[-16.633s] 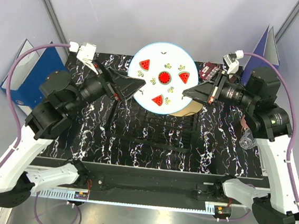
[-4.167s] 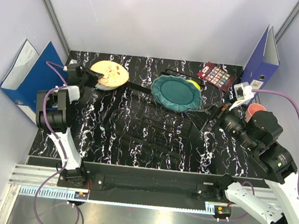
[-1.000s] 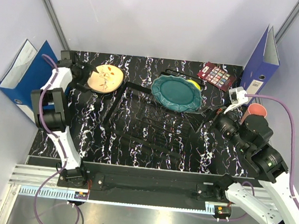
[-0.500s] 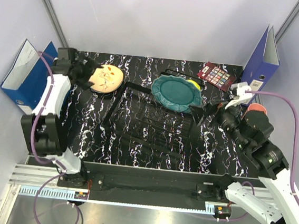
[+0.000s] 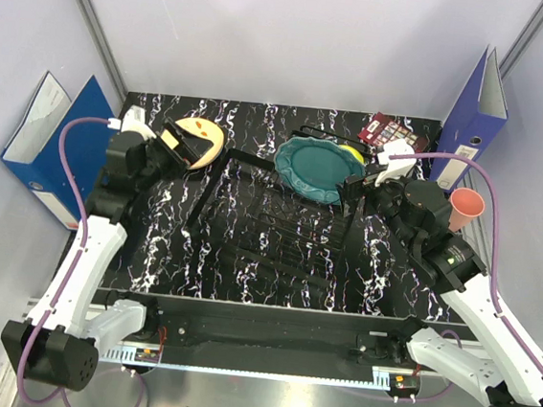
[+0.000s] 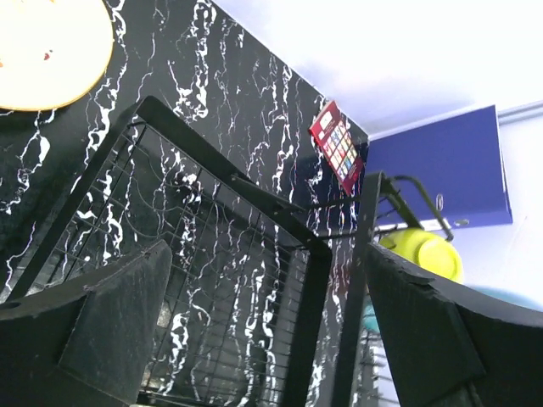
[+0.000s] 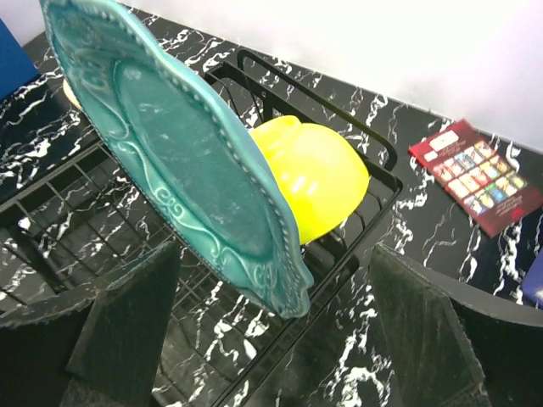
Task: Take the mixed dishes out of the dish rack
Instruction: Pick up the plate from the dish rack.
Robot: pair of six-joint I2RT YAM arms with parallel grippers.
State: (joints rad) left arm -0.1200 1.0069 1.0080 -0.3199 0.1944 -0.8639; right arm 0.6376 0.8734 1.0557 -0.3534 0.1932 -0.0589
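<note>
Rack (image 5: 274, 223) — teal plate (image 7: 187, 161) leaning, yellow bowl (image 7: 318, 182) behind | right jaws open

Six kinds of thing on and around the desk, most of them single.

There are two plates: one teal scalloped plate (image 5: 318, 168) in the rack and one cream floral plate (image 5: 206, 135) at the far left corner. There is also one small yellow-green bowl (image 5: 355, 154), one pink cup (image 5: 464, 205) at the right edge, one black dish rack (image 5: 211, 190) mid-desk, and one dark red colour card (image 5: 391, 133) near the far right corner. One blue binder (image 5: 482, 99) stands past that corner. Off the left edge is one more blue binder (image 5: 61, 145), or perhaps two.
</note>
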